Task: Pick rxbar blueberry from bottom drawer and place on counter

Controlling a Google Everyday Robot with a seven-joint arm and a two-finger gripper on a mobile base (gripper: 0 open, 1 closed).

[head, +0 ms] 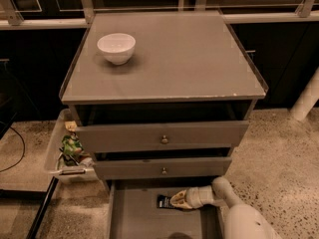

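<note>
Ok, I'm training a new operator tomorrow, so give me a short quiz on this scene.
1. True or false: the white bowl stands on the counter.
2. Where is the gripper? A over the counter; B down in the open bottom drawer, at the rxbar blueberry; C touching the bowl.
3. How many round drawer knobs show?
Key: 1 true; 2 B; 3 two.

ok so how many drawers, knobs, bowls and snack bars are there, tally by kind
drawers: 3, the top drawer, middle drawer and open bottom drawer
round knobs: 2
white bowl: 1, on the counter
rxbar blueberry: 1, in the bottom drawer, with the gripper at its right end
total: 7
</note>
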